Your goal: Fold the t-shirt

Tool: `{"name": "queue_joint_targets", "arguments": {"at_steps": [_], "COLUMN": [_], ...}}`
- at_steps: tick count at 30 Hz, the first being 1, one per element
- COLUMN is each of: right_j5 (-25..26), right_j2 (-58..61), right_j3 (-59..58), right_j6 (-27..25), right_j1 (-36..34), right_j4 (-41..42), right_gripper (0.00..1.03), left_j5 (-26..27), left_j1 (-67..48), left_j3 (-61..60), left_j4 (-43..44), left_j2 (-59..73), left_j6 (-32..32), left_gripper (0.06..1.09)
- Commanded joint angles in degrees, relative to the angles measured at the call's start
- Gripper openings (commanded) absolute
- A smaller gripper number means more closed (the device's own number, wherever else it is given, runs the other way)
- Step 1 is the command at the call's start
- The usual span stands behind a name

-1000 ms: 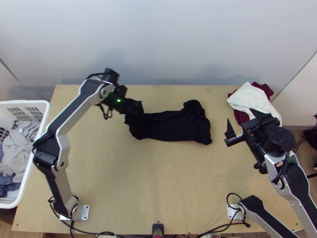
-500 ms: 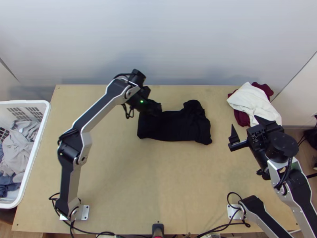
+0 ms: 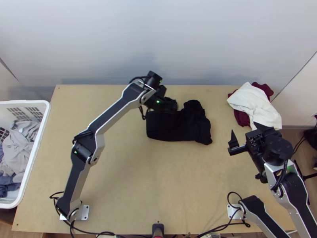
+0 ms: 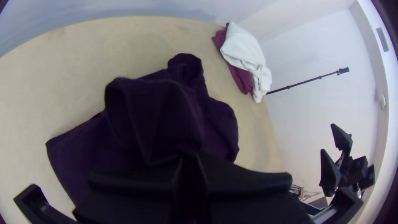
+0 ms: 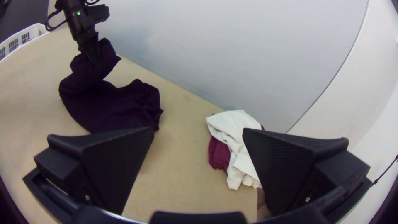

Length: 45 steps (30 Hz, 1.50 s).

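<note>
Your left gripper (image 3: 171,107) has moved right in the top view since the earlier frame, bringing the black t-shirt's (image 3: 178,129) raised end along
Its fingers pinch that end over the shirt's rumpled remainder, mid-table toward the far edge; your right gripper (image 3: 244,128) has fingers spread, near the white cloth (image 3: 253,101)

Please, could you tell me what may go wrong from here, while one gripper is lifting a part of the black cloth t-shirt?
The black cloth t-shirt is held only by the left arm's black gripper, so the raised part could twist and land askew. Its end farther from that gripper lies rumpled, which may leave the fold lumpy. The right arm's open black gripper is away from the shirt, so the lower layer might get dragged along.
</note>
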Motion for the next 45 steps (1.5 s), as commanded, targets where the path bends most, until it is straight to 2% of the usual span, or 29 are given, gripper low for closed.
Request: {"name": "queue_joint_targets", "arguments": {"at_steps": [1, 7, 17, 18, 20, 21, 25, 37, 39, 41, 43, 45], "right_j5": [-0.2, -0.3, -0.5, -0.7, -1.0, -1.1, -1.6, -2.2, -2.2, -3.2, -8.8, -14.3], "right_j2": [-0.9, -1.8, -3.6, -3.9, -4.3, -4.6, -5.3, -6.1, -5.5, -2.5, 2.4, 7.2], "right_j3": [-2.3, -4.3, -6.7, -7.1, -7.6, -7.8, -8.3, -10.0, -10.2, -9.2, -8.1, -8.2], "right_j6": [0.5, 0.5, 1.2, 1.4, 2.1, 2.2, 3.2, 4.2, 7.0, 13.3, 17.9, 20.3], "right_j1": [-0.5, -0.7, -1.3, -1.4, -1.4, -1.4, -1.8, -1.9, -2.5, -4.4, -6.7, -9.4], "right_j4": [-0.1, -0.1, -0.2, -0.4, -1.0, -1.2, -1.6, -1.7, -1.2, -1.5, -3.7, -4.2], "right_gripper": [1.0, 1.0, 1.0, 1.0, 1.0, 1.0, 1.0, 1.0, 1.0, 1.0, 1.0, 1.0], "left_j5": [0.0, -0.1, -1.0, -1.7, -3.4, -4.6, -4.3, -4.1, -4.1, -4.0, -4.1, -4.1], "left_j1": [-3.1, -6.2, -11.0, -11.2, -11.1, -11.0, -10.6, -9.2, -7.5, -5.7, -4.1, -2.2], "left_j3": [1.4, 1.7, 2.2, 2.3, 2.3, 2.3, 2.4, 2.3, 2.1, 1.3, 1.0, 1.0], "left_j4": [9.6, 17.3, 22.8, 23.7, 25.6, 26.5, 28.9, 29.4, 28.2, 27.2, 25.7, 23.9], "left_j2": [2.1, 3.7, 8.2, 8.8, 9.9, 10.2, 10.6, 9.8, 8.8, 6.9, 4.4, 1.9], "left_j6": [-5.5, -7.1, -7.3, -8.3, -11.3, -12.6, -16.9, -17.2, -17.2, -16.5, -14.2, -11.8], "left_gripper": [0.09, 0.09, 0.1, 0.24, 0.93, 1.04, 1.04, 1.03, 1.04, 1.04, 1.04, 1.04]}}
